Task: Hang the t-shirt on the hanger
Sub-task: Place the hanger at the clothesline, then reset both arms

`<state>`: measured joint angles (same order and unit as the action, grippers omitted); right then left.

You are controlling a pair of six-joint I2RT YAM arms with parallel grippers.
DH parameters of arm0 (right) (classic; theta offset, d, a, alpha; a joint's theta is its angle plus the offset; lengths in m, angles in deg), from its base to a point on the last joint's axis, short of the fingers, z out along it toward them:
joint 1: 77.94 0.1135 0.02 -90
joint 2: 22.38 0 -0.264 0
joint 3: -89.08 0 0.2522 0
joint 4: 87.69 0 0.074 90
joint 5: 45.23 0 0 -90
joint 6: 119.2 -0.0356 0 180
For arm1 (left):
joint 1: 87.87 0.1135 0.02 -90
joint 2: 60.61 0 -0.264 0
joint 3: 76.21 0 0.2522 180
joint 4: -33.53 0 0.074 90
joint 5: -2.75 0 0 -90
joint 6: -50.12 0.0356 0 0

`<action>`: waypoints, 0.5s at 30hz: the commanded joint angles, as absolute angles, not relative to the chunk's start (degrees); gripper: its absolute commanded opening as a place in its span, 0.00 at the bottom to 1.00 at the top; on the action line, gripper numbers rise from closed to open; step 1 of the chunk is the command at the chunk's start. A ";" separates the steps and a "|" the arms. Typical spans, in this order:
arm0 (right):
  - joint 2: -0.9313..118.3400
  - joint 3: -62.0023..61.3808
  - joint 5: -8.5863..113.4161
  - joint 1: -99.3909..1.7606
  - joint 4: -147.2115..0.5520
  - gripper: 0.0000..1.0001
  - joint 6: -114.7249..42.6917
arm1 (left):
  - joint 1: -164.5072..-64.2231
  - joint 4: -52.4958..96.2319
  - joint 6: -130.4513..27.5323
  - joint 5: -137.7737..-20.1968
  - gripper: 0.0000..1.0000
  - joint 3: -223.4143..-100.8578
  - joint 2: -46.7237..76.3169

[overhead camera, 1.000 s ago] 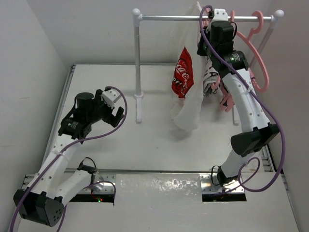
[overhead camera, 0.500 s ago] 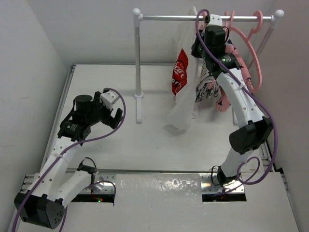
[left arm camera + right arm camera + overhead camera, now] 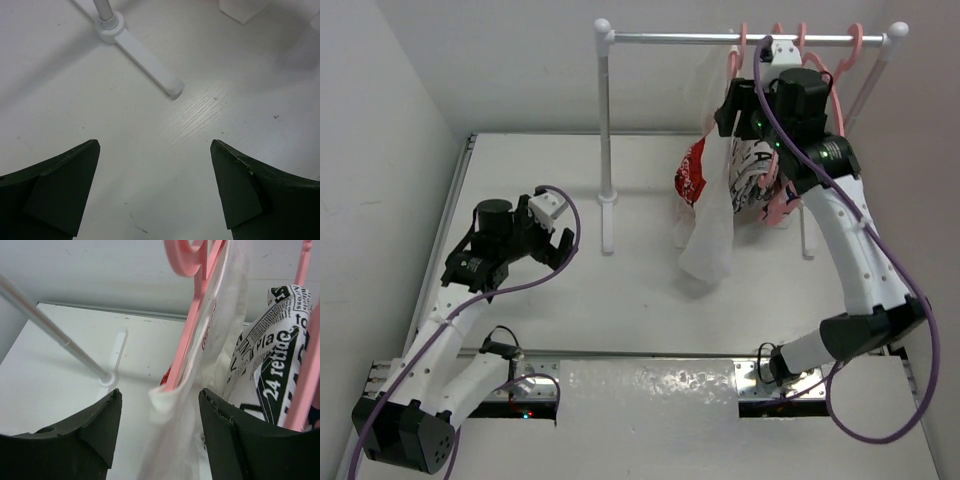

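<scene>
The white t-shirt (image 3: 708,235), with its red patch, hangs from the rack's rail on a salmon-pink hanger (image 3: 735,55). My right gripper (image 3: 738,108) is just right of it, high up by the rail. In the right wrist view the right gripper (image 3: 160,395) is open. The hanger's arm (image 3: 194,332) and the t-shirt's bunched shoulder (image 3: 222,340) lie between the fingers, touching neither. My left gripper (image 3: 558,228) hovers open and empty over the table, left of the rack's post. In the left wrist view the left gripper (image 3: 155,147) has only bare table between its fingers.
The white-and-metal rack (image 3: 670,38) stands at the back, its post (image 3: 608,130) and foot (image 3: 145,57) near my left gripper. A newsprint-patterned shirt (image 3: 752,180) (image 3: 270,365) hangs right of the t-shirt. More pink hangers (image 3: 855,40) hang at the rail's right end.
My right gripper has opened and let go of the hanger, which now hangs on the rail with the t-shirt. The right arm has swung out to the right. The left arm barely moved.
</scene>
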<state>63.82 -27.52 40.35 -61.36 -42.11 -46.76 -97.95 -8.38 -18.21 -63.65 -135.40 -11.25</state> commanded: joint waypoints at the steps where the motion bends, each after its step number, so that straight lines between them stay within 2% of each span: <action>1: 58.67 -25.32 44.40 -61.68 -40.35 0.62 -43.45 | -97.18 -6.87 -18.70 -62.63 0.90 -134.88 -12.80; 7: 49.27 -19.00 58.36 -61.59 -39.47 0.64 -38.27 | -96.57 -3.54 -20.88 -68.06 0.89 -129.53 -14.81; 8: 45.86 -14.02 67.27 -61.51 -40.52 0.64 -37.73 | -96.48 -2.92 -22.03 -70.17 0.88 -129.00 -14.91; 10: 42.07 -6.98 76.46 -60.98 -46.13 0.64 -37.90 | -95.51 -1.25 -24.22 -74.84 0.88 -128.38 -15.08; 11: 38.05 0.98 82.85 -60.54 -49.72 0.64 -38.43 | -95.43 -0.89 -24.93 -76.42 0.88 -128.29 -15.08; 13: 33.89 8.75 86.42 -59.84 -51.77 0.64 -39.30 | -95.34 0.68 -25.90 -79.68 0.88 -127.76 -15.08; 15: 27.04 18.86 84.08 -59.84 -51.52 0.65 -39.40 | -95.34 1.65 -26.17 -81.35 0.88 -127.06 -14.82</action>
